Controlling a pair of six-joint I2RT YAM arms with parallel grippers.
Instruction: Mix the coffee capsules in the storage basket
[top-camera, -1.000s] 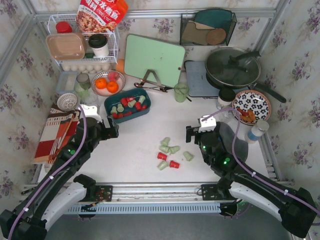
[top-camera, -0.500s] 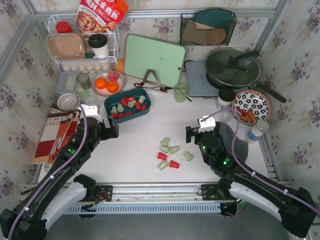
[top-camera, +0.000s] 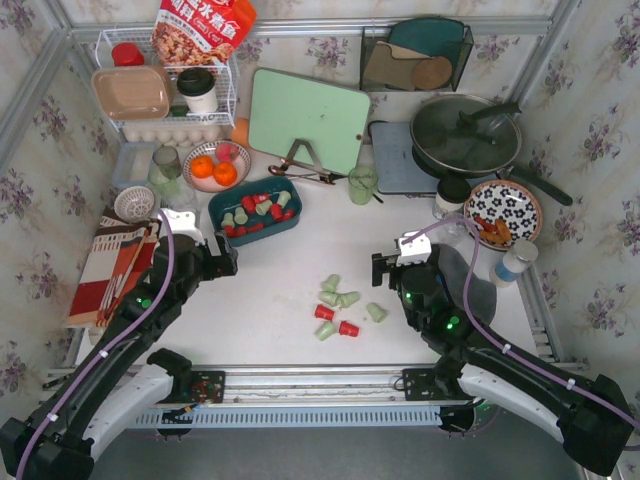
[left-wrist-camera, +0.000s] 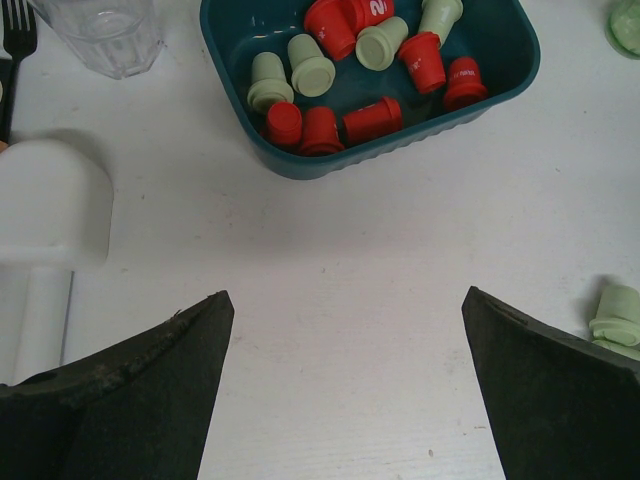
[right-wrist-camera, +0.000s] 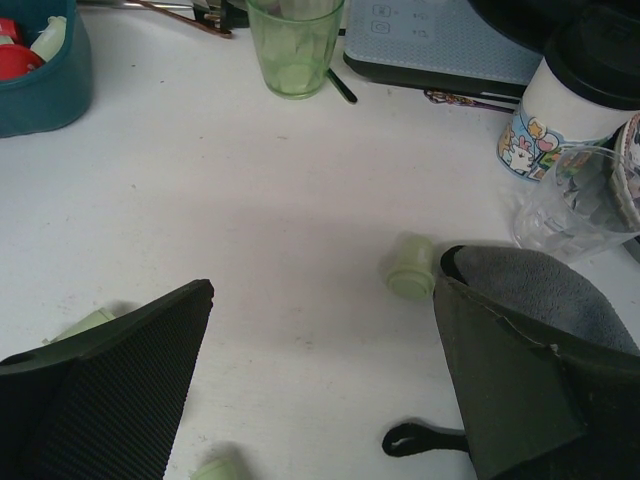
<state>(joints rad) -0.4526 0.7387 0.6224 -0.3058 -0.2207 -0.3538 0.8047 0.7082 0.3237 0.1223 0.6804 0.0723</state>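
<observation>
While both arms hover low over the white table (top-camera: 280, 290), neither one holds anything. The left gripper (left-wrist-camera: 342, 295) has its fingers spread wide apart, with only bare table between them. It points at the storage basket (left-wrist-camera: 400, 145), a shallow dark teal tray sitting left of the table's middle, a little way beyond the fingertips.

Inside the basket lie the coffee capsules (left-wrist-camera: 372, 118) — small tapered pods, red and pale mint green jumbled together, most on their sides.

The right gripper (right-wrist-camera: 322, 280) is also wide open and empty, over the right half of the table. A group of loose capsules (top-camera: 347, 298) — about five mint and two red — lies scattered toward the table's near edge, between the two grippers. In the right wrist view, one mint capsule (right-wrist-camera: 410, 270) sits just beside the gripper's right finger, apart from it.

A translucent green cup (right-wrist-camera: 294, 45) stands upright beyond the right gripper. A clear glass (left-wrist-camera: 105, 35) stands left of the basket, and a bowl of oranges (top-camera: 215, 168) sits just behind it. A mint cutting board (top-camera: 305, 118) leans near the far edge, with a lidded pan (top-camera: 465, 133) toward the far right corner.
</observation>
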